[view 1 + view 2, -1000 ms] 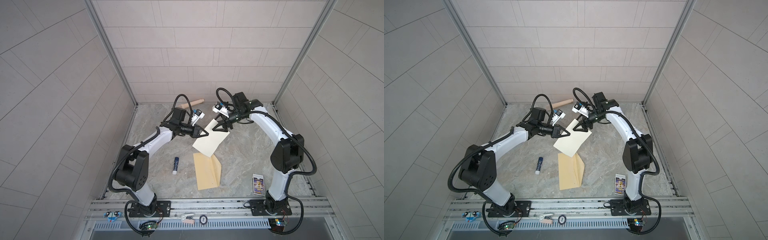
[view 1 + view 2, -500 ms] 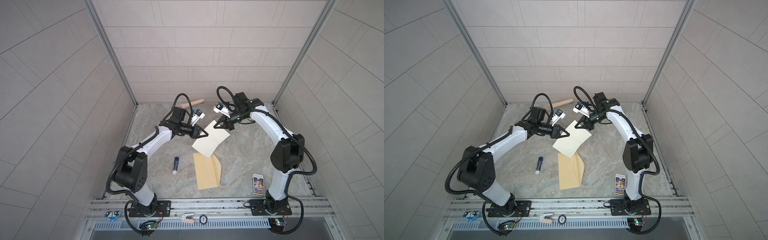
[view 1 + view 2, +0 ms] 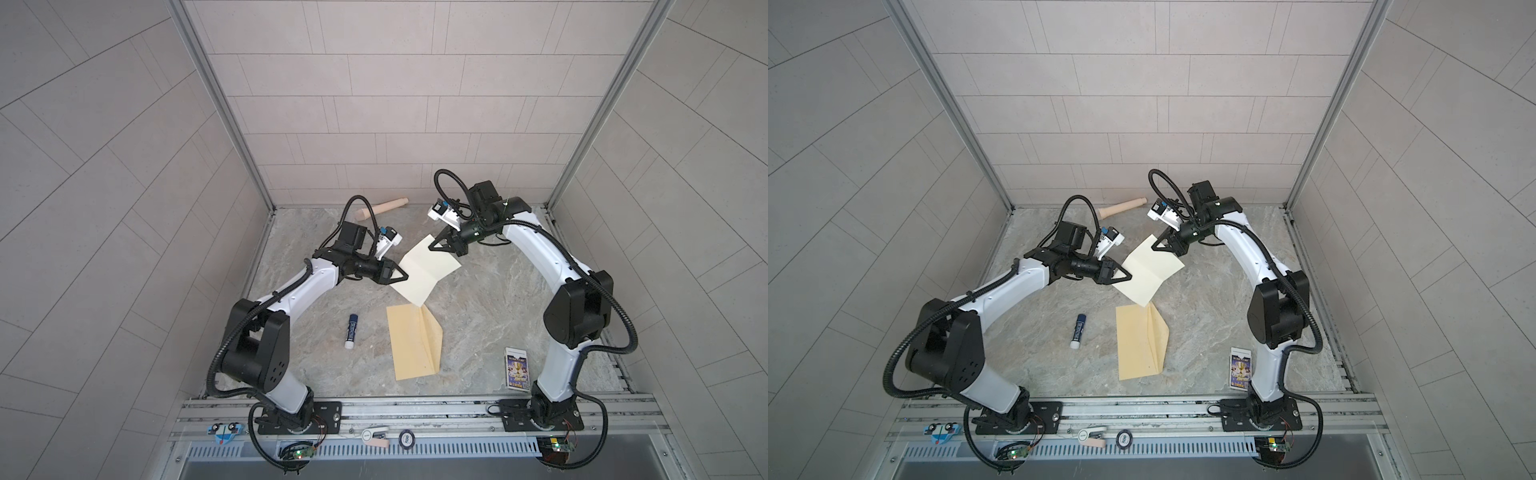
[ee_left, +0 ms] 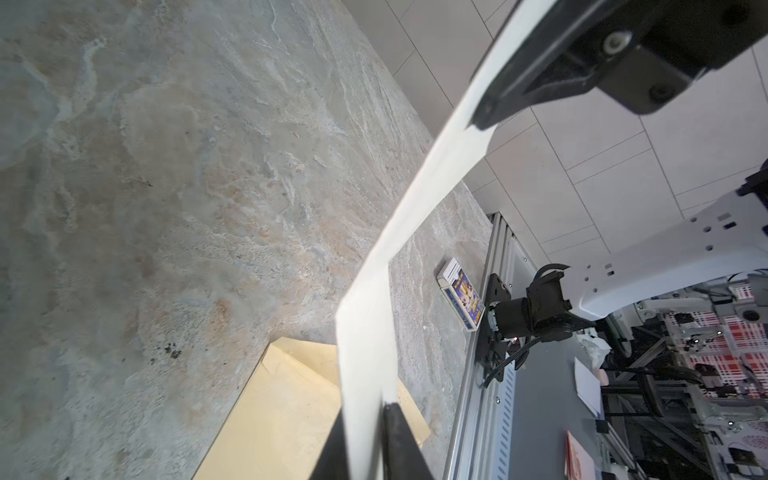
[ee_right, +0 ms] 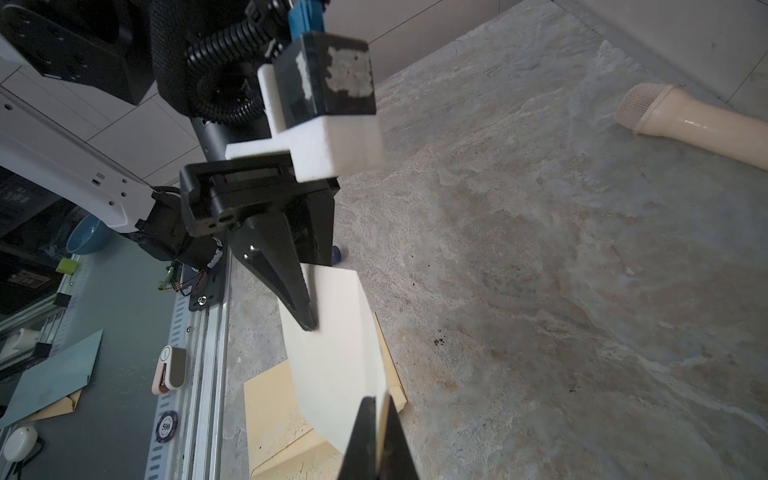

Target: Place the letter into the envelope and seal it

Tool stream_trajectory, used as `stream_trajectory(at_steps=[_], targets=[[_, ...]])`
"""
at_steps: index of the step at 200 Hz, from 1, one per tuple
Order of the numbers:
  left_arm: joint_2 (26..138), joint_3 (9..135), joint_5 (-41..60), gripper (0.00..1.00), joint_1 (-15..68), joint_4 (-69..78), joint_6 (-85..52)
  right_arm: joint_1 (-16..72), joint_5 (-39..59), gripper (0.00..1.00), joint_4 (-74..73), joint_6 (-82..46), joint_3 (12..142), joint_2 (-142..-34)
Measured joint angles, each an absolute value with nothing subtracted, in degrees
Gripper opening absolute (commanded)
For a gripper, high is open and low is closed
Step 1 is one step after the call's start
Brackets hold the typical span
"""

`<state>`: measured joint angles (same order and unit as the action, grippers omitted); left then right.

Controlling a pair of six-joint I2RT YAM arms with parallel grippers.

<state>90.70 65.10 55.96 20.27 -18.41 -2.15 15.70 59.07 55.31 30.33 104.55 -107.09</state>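
- At the centre of both top views, the left gripper (image 3: 406, 277) is clamped on the left edge of the letter (image 3: 424, 269). In the left wrist view the sheet (image 4: 368, 332) passes between its two dark fingers (image 4: 397, 440).
- Just above and to the right, the right gripper (image 3: 432, 246) is pinched shut on the letter's top corner. In the right wrist view its fingers (image 5: 365, 440) have closed on the paper (image 5: 332, 345), with the left gripper (image 5: 305, 322) biting the far edge.
- The letter hangs between the two grippers, lifted off the table (image 3: 490, 291) and tilted, with a fold crease across its middle.
- Its lowest corner points down at the top edge of the envelope (image 3: 409, 345); I cannot tell whether they touch.
- The envelope lies flat, lower centre, long side running up the frame, with its flap pointing right.
- A glue stick (image 3: 351, 336) lies left of the envelope, well apart.
- A card box (image 3: 516, 369) sits at lower right, near the right arm's base, with bare table between it and the flap.
- A beige tube (image 3: 381, 208) lies by the back wall, upper centre, behind the left arm.
- Bare table shows to the right of the letter, under the right arm.
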Motion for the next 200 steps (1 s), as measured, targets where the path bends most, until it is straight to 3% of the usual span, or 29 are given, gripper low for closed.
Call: stream_trajectory(at_steps=[30, 45, 65, 85, 98, 166, 200], targets=[[90.52, 65.17, 54.76, 0.00, 20.25, -18.92, -2.02, 15.75, 58.85, 0.00, 54.63, 29.43, 104.55, -106.83], [90.52, 65.36, 54.37, 0.00, 20.25, -19.05, -2.09, 15.99, 58.81, 0.07, 54.48, 28.95, 104.55, -106.74], [90.52, 66.00, 53.84, 0.00, 20.23, -19.40, -2.04, 16.14, 58.65, 0.32, 54.22, 28.34, 104.55, -106.45], [90.32, 66.72, 53.52, 0.00, 20.23, -19.46, -1.61, 16.25, 58.02, 0.49, 54.43, 27.90, 104.55, -105.91], [89.56, 66.81, 53.39, 0.00, 20.27, -19.46, -0.84, 16.14, 57.49, 0.55, 55.11, 27.51, 104.90, -105.34], [82.06, 65.60, 52.18, 0.00, 20.88, -15.53, 4.38, 6.98, 59.72, 0.58, 51.05, 21.04, 114.80, -102.30], [80.99, 62.39, 52.40, 0.00, 22.09, -13.50, 4.75, 9.21, 59.51, 0.62, 50.76, 22.28, 112.01, -102.28]])
